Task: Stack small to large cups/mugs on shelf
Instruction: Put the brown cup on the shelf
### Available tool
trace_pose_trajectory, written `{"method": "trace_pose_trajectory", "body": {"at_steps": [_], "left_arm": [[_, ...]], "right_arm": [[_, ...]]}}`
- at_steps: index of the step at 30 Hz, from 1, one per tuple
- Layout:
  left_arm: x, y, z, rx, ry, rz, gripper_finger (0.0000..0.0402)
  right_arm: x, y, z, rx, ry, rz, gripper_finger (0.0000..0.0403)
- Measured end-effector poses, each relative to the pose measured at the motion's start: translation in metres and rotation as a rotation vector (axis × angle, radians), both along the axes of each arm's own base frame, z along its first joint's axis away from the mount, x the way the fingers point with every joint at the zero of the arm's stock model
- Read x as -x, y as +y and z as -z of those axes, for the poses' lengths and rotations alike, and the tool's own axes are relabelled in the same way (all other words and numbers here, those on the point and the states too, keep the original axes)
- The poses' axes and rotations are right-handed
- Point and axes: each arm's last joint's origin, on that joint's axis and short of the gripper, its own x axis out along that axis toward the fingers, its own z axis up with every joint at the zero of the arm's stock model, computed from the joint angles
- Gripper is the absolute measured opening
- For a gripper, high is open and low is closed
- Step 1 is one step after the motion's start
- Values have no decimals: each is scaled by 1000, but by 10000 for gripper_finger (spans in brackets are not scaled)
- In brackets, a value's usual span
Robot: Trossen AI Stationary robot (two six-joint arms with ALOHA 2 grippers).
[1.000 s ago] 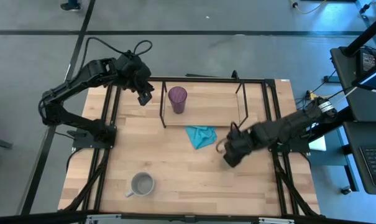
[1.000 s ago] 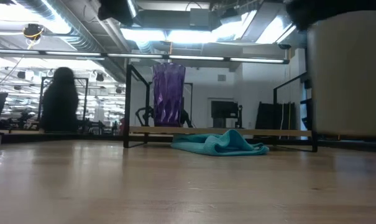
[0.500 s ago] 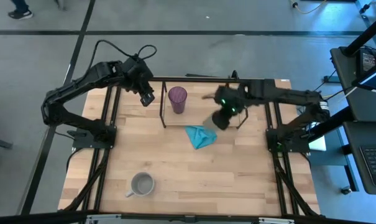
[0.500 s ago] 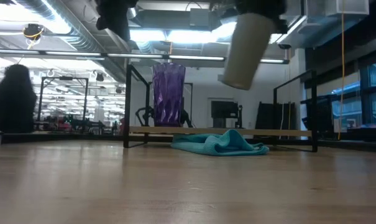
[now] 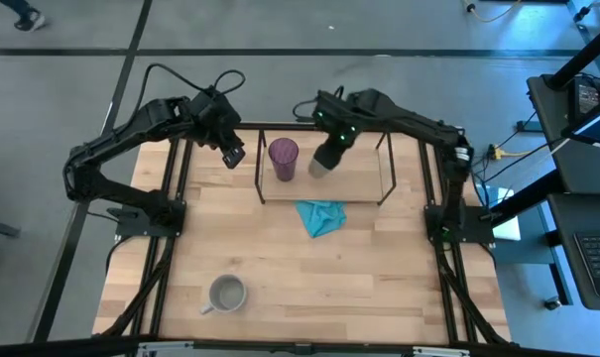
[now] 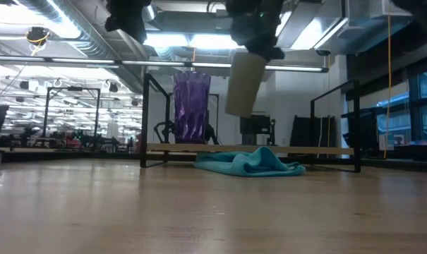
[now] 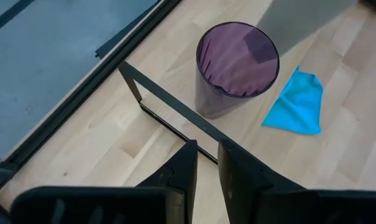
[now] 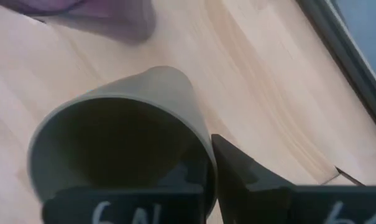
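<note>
My right gripper (image 5: 331, 144) is shut on the small olive-green cup (image 5: 322, 165) and holds it in the air over the shelf (image 5: 364, 174), just right of the purple tumbler (image 5: 284, 159). The tumbler stands upright on the shelf's board. In the low view the cup (image 6: 244, 83) hangs tilted above the shelf (image 6: 326, 149). The grey mug (image 5: 225, 295) stands on the table near its front left. My left gripper (image 5: 232, 155) is part open and empty, in the air left of the shelf, looking at the tumbler (image 7: 237, 68). My right gripper holds the cup by the wall at its rim (image 8: 203, 140), with one finger inside the cup and one outside. The fingers come from above, slanting down. The cup hangs below them with its mouth up and its base tilted toward the tumbler, clear of the shelf.
A teal cloth (image 5: 320, 216) lies crumpled on the table just in front of the shelf. The shelf's black wire frame (image 7: 169, 106) rises at both ends. Bare tabletop lies between the cloth and the mug.
My right gripper has carried the olive-green cup up from low over the table's right side, toward the far edge and to the left. It now holds the cup over the shelf beside the tumbler. The cup has stayed in the hold and tilted.
</note>
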Motion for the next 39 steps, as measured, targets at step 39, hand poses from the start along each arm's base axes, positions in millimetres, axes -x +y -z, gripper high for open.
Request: {"method": "trace_pose_trajectory", "body": {"at_steps": [39], "left_arm": [[0, 0, 0, -4, 3, 4, 58]], "right_arm": [[-31, -26, 44, -22, 153, -44, 21]]}}
